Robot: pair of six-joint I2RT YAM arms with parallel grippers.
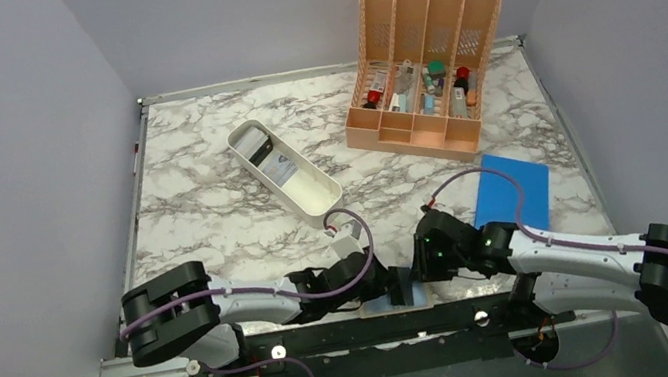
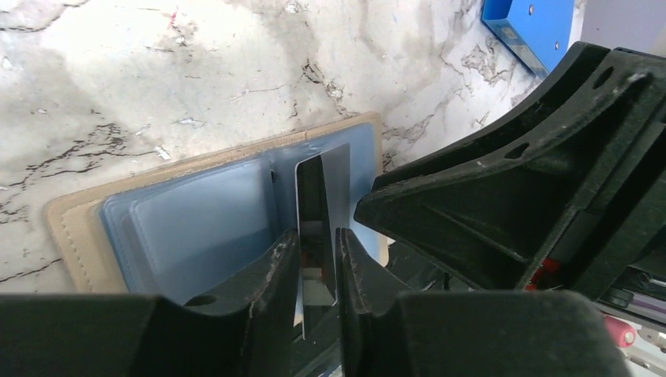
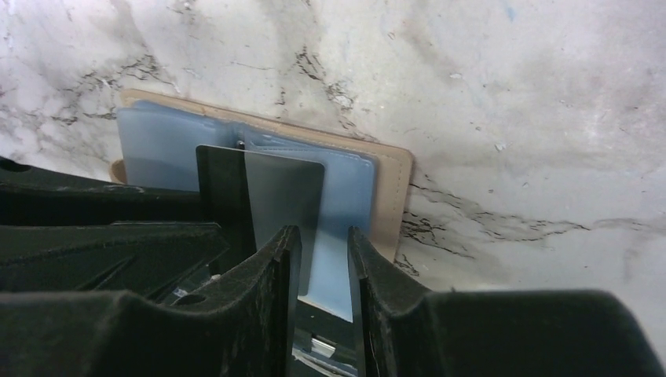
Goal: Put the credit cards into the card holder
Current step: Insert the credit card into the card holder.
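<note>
- Because the card (image 2: pixel 318 228) is thin, stiff, light plastic with a glossy face, it would probably slip or pivot in a weak pinch. The best hold looks to be on both flat faces near one end, leaving the other end free to enter a pocket.
- The left jaws stand slightly open around the card, one finger beside each face, and the card stands on edge between them.
- The holder (image 2: pixel 196 224) lies open on the table (image 2: pixel 157 71) at the near edge, between the two arms. Its blue-grey pockets face up, with a tan border round them.
- Its pockets look soft and floppy, so a mouth may need holding open. The holder also seems light enough to slide if pushed.
- The card's free end is over the holder's middle, either touching a pocket or just above it; I cannot tell which.
- The right jaws stand a little apart over the holder's right half. I cannot tell whether they are pinching a pocket leaf.
- The left arm (image 1: pixel 248 308) is folded low and reaches right along the near edge. The right arm (image 1: pixel 574 262) mirrors it, so the wrists meet over the holder.
</note>
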